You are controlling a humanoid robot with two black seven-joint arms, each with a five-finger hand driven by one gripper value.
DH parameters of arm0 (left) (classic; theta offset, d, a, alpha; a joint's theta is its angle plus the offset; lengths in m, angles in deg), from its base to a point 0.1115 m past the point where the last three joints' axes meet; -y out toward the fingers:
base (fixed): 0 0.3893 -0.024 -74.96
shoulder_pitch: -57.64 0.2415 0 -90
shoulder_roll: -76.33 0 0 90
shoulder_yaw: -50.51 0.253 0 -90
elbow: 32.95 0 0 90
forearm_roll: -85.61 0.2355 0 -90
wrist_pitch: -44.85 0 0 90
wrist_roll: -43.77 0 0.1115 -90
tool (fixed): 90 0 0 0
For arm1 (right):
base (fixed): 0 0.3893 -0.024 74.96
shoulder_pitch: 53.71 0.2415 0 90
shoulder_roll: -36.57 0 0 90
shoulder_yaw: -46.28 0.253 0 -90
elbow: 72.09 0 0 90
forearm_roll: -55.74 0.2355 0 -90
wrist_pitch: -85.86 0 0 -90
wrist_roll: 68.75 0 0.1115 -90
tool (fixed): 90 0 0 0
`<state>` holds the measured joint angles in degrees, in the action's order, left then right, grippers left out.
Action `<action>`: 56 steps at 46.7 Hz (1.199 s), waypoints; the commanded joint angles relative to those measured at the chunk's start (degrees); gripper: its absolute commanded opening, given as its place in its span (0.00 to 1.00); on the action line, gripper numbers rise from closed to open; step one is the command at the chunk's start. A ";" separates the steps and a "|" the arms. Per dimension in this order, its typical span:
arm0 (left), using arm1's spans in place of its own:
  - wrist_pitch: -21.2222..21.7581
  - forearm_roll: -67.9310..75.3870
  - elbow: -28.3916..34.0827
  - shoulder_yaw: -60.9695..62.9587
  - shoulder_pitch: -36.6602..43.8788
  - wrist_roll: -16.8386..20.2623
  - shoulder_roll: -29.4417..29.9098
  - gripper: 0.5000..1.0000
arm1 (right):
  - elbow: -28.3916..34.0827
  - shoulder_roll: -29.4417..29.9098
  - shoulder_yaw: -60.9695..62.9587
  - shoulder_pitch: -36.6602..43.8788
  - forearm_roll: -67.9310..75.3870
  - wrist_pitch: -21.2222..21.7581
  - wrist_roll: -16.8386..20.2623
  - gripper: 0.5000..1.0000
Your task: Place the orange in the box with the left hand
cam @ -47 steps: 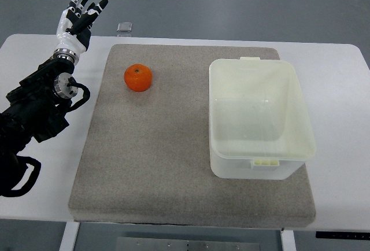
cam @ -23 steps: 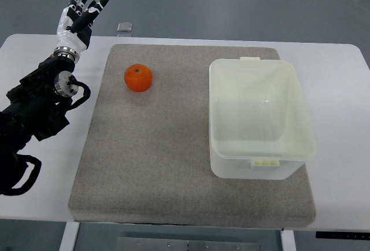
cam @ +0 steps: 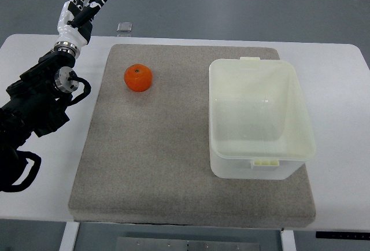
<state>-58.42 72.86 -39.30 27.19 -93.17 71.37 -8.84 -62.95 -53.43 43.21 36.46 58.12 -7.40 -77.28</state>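
Left hand (cam: 78, 13) drifted up, fingers spread, empty; I'd guess it may overshoot the orange (cam: 138, 77), rolling it.

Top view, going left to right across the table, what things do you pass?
Robot hand → orange → box

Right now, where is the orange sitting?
In the top view the orange lies on the grey mat, toward its far left corner, apart from the empty box to its right and the open left hand.
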 commanded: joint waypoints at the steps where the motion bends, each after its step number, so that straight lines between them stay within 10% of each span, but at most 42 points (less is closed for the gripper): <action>1: 0.17 0.01 0.02 0.03 0.08 0.00 0.00 0.99 | 0.00 0.00 0.00 0.00 0.00 0.00 0.00 0.85; 38: -2.46 0.88 -4.73 20.41 -2.82 -1.14 2.99 0.99 | 0.00 0.00 0.00 0.00 0.00 0.00 0.00 0.85; 56: -15.12 7.47 -4.64 41.07 -11.17 -1.14 8.61 0.99 | 0.00 0.00 0.00 0.00 0.00 0.00 0.00 0.85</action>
<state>-71.91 77.41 -43.89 65.22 -102.95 70.23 -0.91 -62.95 -53.43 43.21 36.47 58.12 -7.39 -77.28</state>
